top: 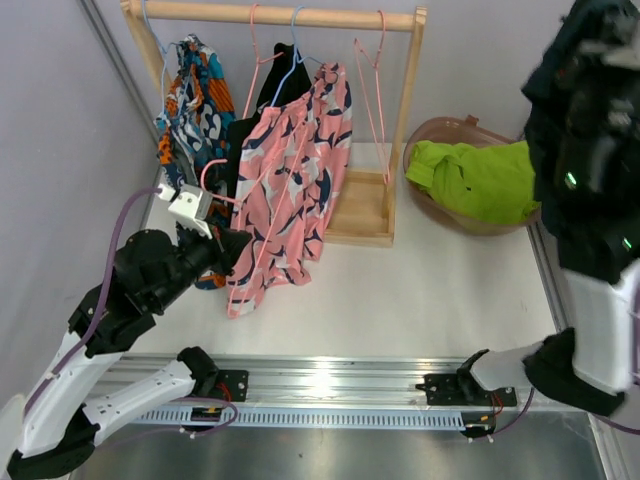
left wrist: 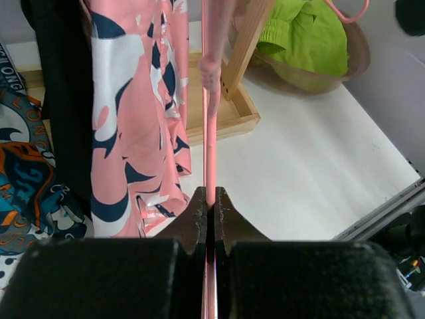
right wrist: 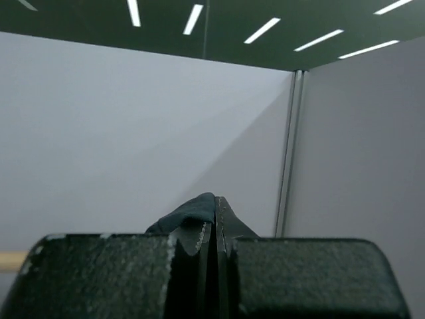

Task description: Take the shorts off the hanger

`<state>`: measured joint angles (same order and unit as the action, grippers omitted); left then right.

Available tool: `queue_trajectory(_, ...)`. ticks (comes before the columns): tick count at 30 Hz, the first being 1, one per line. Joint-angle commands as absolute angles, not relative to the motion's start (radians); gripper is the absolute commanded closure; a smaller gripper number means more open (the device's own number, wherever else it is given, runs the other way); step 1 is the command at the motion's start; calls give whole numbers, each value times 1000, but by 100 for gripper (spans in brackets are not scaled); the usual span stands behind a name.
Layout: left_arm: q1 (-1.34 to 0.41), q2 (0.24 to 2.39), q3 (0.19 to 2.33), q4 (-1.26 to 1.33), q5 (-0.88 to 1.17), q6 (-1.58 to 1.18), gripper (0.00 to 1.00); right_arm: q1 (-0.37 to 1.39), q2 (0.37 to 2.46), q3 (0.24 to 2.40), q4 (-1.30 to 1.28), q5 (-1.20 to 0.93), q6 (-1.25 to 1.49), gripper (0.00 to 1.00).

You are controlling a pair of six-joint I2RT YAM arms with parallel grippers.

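Pinching the pink hanger (left wrist: 210, 133) tight, our left gripper (left wrist: 210, 197) steadies it with no shorts on it; our right gripper (right wrist: 214, 214) clamps charcoal shorts (right wrist: 188, 210) aloft. Limp, light fabric: we'd grab it at the waist.

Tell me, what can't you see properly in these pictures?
- Right wrist view: only a scrap of the dark fabric shows. The right tool, shut on it, hides the rest.
- Top view: the black shorts are mostly hidden behind the pink printed shorts.
- Left wrist view: the pink hanger blurs higher up, and the top edge cuts off its hook.
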<state>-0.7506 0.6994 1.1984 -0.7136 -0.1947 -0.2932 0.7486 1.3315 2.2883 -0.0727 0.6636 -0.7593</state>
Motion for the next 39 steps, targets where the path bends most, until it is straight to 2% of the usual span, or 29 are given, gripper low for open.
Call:
queue_trajectory(1,-758,703,1166,-666,-166,-321,100,406,1503,2375,-268,343,-487,100)
queue_trajectory(2,-756,701,1160,-664,-160,-324,100,265,1518,2335,-252,251,-432,100)
queue_trajectory(6,-758,678,1151,-692,-160,-324,100,-40,1699,2411,-296,-19,-84,100)
queue_trajectory(12,-758,658,1114,-695,-163,-314,100,-204,1861,2434,-164,-147,79,100)
queue_trajectory(18,-758,666,1095,-672,-161,-310,100,-244,1948,2373,-136,-187,120,100)
queue_trajectory(22,-756,683,1098,-640,-161,-307,100,-218,1925,2168,-160,-195,95,100)
queue_trajectory(23,-758,689,1100,-632,-158,-308,100,-192,1904,2020,-149,-178,88,100)
queue_trajectory(24,-758,705,1098,-624,-155,-308,100,-180,1857,1941,-129,-161,87,62)
queue_trajectory(25,-758,713,1106,-618,-152,-311,100,-167,1836,1868,-123,-158,97,5)
queue_trajectory(26,-758,725,1115,-614,-153,-313,100,-141,1824,1815,-145,-138,100,1)
queue_trajectory(30,-762,787,1175,-598,-155,-307,100,-92,1751,1518,-207,-12,201,1)
queue_trajectory(33,-767,857,1258,-606,-169,-278,100,-60,1600,1317,-170,-5,268,1)
queue_trajectory(35,-767,942,1349,-618,-182,-259,100,-29,1476,1263,-196,49,275,1)
queue_trajectory(39,-767,1070,1495,-624,-227,-226,100,60,1316,1232,-433,136,282,1)
